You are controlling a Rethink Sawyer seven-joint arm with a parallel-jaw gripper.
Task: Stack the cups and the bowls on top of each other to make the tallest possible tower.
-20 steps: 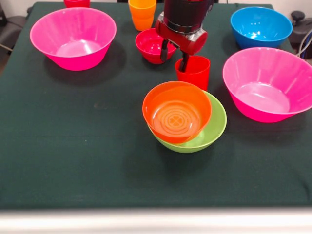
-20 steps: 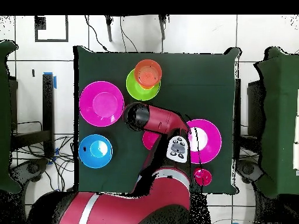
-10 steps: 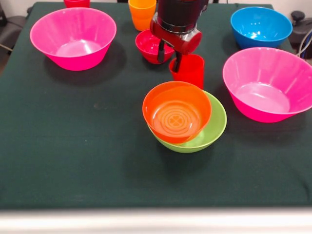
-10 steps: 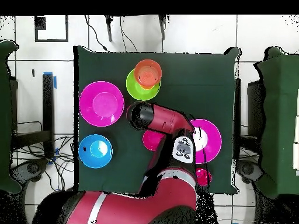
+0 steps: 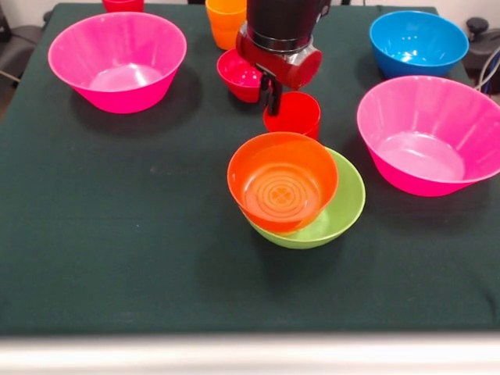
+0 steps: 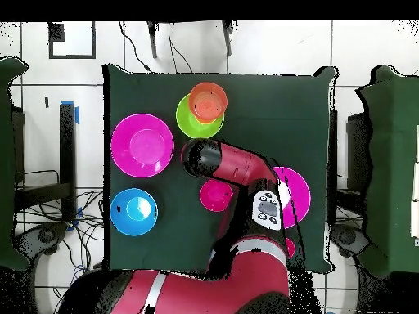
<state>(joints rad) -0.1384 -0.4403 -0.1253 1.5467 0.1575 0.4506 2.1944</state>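
Note:
The tower stands at the middle of the front view: an orange bowl [image 5: 283,180] with a ringed bottom rests tilted in the lime-green bowl [image 5: 341,209]. Right behind it my gripper [image 5: 273,98] is shut on a red cup [image 5: 293,114], with one finger inside the rim. The cup's base is hidden behind the orange bowl. From overhead the arm's head [image 6: 198,157] covers the cup, just below the green bowl [image 6: 190,124] and orange bowl [image 6: 209,102].
A crimson bowl [image 5: 237,74] and an orange cup [image 5: 226,21] sit just behind the gripper. Hot-pink bowls stand at left [image 5: 117,58] and right [image 5: 428,134]. A blue bowl [image 5: 418,41] is far right, and another red cup [image 5: 123,4] shows at the top edge.
The gripper has carried the red cup to the picture's left in the front view and closer behind the orange bowl. The orange and green bowls have shifted slightly toward the front; the other bowls have stayed put.

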